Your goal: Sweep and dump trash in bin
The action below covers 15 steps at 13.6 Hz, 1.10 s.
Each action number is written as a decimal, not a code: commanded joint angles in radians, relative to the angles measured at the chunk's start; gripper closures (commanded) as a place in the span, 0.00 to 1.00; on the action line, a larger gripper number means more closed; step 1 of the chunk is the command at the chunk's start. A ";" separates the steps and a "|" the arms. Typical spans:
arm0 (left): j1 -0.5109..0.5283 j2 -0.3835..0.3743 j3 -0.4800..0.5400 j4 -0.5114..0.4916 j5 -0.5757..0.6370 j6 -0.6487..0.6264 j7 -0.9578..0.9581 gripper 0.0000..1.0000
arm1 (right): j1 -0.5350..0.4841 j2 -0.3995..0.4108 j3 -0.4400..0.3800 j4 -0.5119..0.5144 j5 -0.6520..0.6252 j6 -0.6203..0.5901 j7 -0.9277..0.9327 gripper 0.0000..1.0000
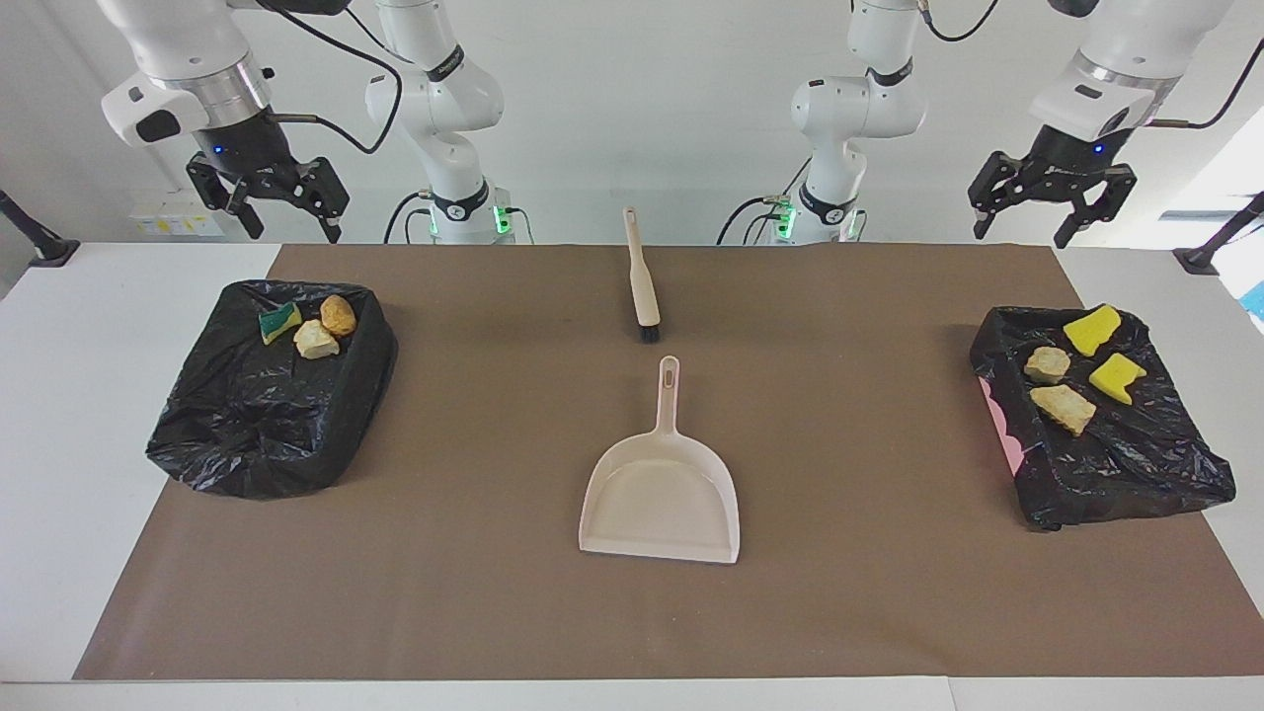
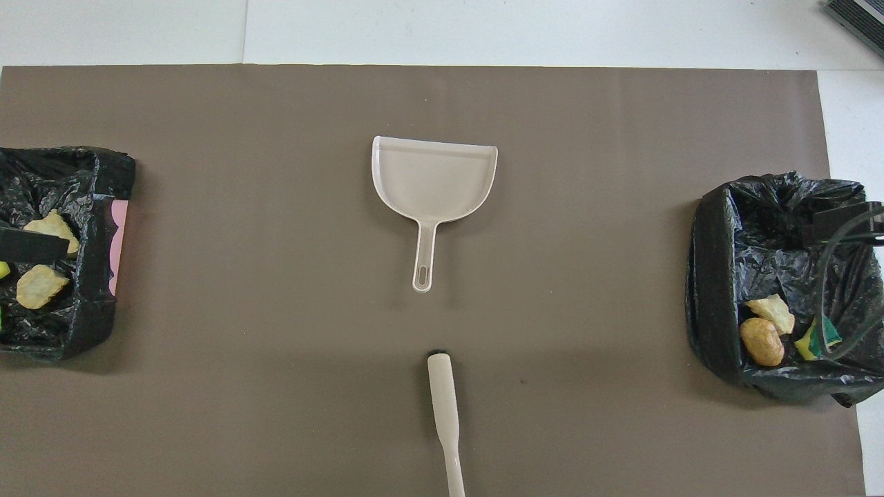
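Brown paper mat [image 1: 474, 553] covers the middle of the white table [image 1: 59, 415].

Left gripper [image 1: 1052, 212]: raised above the table's edge at the left arm's end, over the robot-side end of the black-bagged bin [image 1: 1165, 464] there. Jaws apart, wide; nothing between the fingers, nothing touched.

Right gripper [image 1: 269, 202]: raised at the right arm's end, above the robot-side end of the second black-bagged bin [image 1: 247, 434]. Jaws apart, wide; empty, no contact.

Trash, seven scraps, all lying in the two bins:
- Bin at the left arm's end: two yellow sponge bits [image 1: 1090, 329] [image 1: 1116, 377] and two tan bread-like chunks [image 1: 1047, 364] [image 1: 1063, 407], clustered toward the robots' end of the liner. The longer chunk lies slantwise.
- Bin at the right arm's end: green-and-yellow sponge bit [image 1: 279, 321], pale chunk [image 1: 315, 340], orange-tan chunk [image 1: 338, 314], touching or nearly so, at the robots' end of the liner.

Beige dustpan [image 1: 660, 499] lies flat at mid-mat, long axis running toward and away from the robots, handle pointing at the robots, open mouth pointing away. Nothing lies in the pan.

Beige brush [image 1: 640, 276] lies nearer to the robots, on almost the same line as the dustpan, black bristle end toward the dustpan handle, a small gap between them.
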 commanded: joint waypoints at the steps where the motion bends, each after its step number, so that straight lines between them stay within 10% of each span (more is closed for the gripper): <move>1: 0.018 0.084 -0.008 0.151 -0.018 -0.123 0.022 0.00 | 0.003 -0.020 0.000 -0.023 0.002 0.014 0.016 0.00; 15: -0.009 0.055 -0.042 0.135 -0.005 -0.131 -0.059 0.00 | 0.003 -0.020 0.000 -0.023 0.000 0.014 0.016 0.00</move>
